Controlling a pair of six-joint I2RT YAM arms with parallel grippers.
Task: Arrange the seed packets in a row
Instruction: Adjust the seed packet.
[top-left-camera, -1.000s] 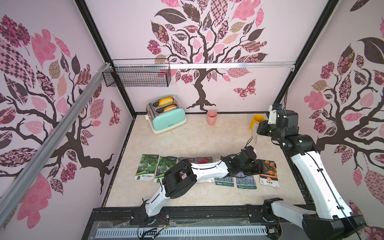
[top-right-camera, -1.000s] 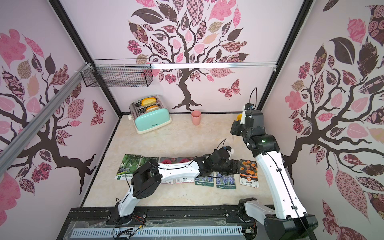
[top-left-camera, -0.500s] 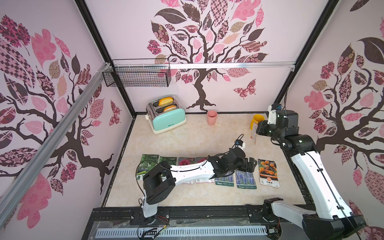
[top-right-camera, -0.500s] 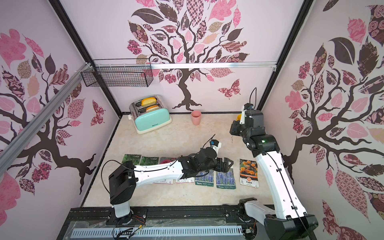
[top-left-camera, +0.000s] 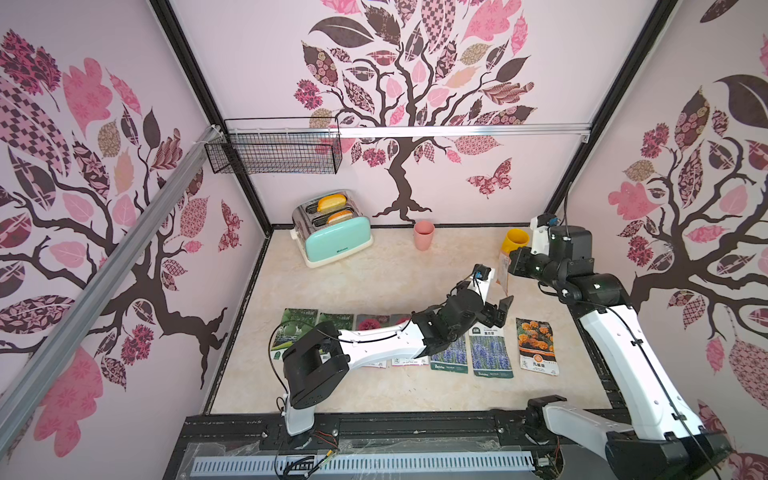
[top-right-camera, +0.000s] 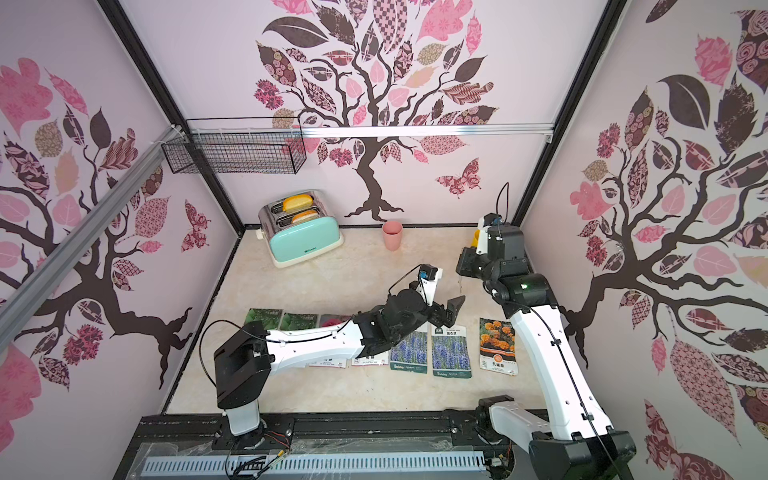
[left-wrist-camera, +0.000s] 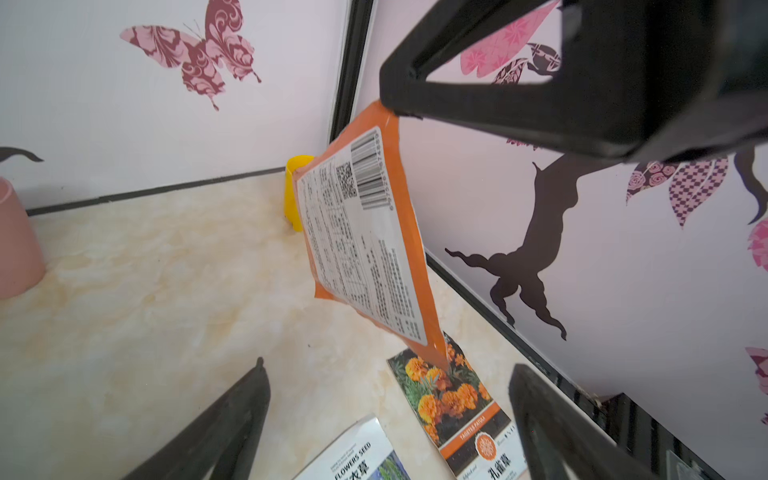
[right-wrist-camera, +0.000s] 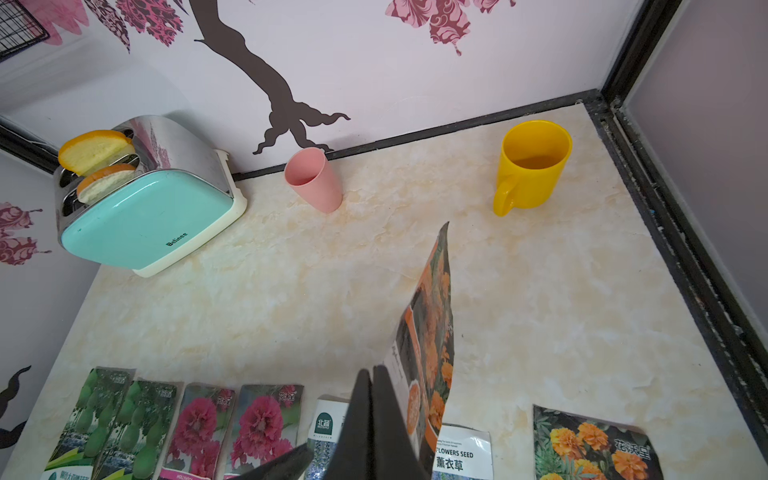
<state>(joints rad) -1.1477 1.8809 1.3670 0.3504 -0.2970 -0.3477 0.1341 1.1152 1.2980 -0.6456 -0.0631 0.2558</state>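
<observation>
Seven seed packets lie in a row near the table's front: two gourd ones (top-left-camera: 297, 328), two pink-flower ones (right-wrist-camera: 257, 419), two lavender ones (top-left-camera: 490, 353) and a marigold one (top-left-camera: 536, 345) at the right end. My right gripper (right-wrist-camera: 372, 372) is shut on the top edge of another marigold packet (left-wrist-camera: 365, 237), which hangs in the air above the right end of the row, its printed back facing my left wrist camera. My left gripper (left-wrist-camera: 387, 365) stands open just below and beside the hanging packet (top-left-camera: 504, 270), above the lavender packets, with nothing between its fingers.
A yellow mug (right-wrist-camera: 532, 166) stands at the back right corner, a pink cup (right-wrist-camera: 316, 178) at the back middle, and a mint toaster (top-left-camera: 332, 232) holding bread at the back left. A wire basket (top-left-camera: 276, 151) hangs on the back wall. Black frame rails edge the table.
My left arm's elbow has swung out to the left and its gripper has risen off the row toward the hanging packet. The right arm and its packet have stayed put.
</observation>
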